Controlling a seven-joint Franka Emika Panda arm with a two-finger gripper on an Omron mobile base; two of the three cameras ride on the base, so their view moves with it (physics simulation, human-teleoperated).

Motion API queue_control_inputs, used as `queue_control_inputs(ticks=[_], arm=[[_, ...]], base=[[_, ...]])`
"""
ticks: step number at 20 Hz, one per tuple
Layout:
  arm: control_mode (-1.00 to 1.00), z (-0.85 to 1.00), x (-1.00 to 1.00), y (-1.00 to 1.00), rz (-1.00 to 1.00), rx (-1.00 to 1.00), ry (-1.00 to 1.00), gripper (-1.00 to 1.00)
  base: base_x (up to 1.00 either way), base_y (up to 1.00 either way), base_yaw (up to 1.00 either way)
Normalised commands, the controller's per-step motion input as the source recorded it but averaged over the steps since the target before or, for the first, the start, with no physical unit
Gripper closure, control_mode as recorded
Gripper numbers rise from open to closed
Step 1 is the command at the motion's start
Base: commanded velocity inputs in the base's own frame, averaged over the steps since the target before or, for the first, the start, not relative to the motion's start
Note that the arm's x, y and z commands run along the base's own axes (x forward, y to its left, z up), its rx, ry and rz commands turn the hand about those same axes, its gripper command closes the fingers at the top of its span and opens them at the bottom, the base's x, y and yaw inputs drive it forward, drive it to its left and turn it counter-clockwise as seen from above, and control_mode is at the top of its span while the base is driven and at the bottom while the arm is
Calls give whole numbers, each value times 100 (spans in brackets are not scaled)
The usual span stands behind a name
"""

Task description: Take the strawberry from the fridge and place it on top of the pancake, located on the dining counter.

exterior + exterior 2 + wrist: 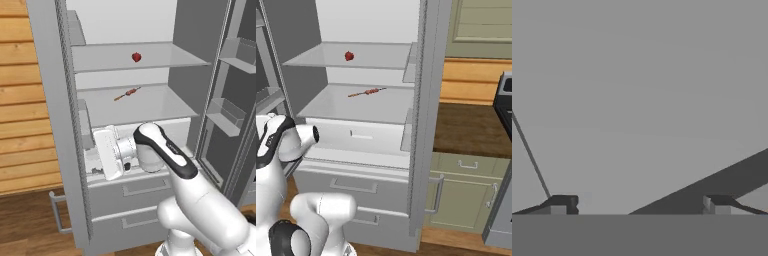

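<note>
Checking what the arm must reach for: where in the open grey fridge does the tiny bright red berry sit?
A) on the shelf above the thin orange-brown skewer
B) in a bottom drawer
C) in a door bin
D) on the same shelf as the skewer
A: the tiny bright red strawberry rests on the upper shelf of the open grey fridge, one level above the thin orange-brown skewer.

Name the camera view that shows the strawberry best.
The left base view: the strawberry sits unobstructed on the upper fridge shelf. The right base view shows it about as clearly, slightly smaller. The hand view faces plain grey surface.
</note>
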Motion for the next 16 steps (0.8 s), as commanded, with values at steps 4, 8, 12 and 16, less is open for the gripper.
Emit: queue_control_inputs(ticks=[4,8,12,16], arm=[[-100,21,0,-36,0,-8,-4,-100],[-100,49,0,-54,0,-19,-3,-100],[-100,42,-5,-46,-5,-36,-11,-100],[-100,42,-21,-51,-13,-58,-25,-100]], base=[[0,0,0],[0,0,0],[0,0,0],[0,0,0]])
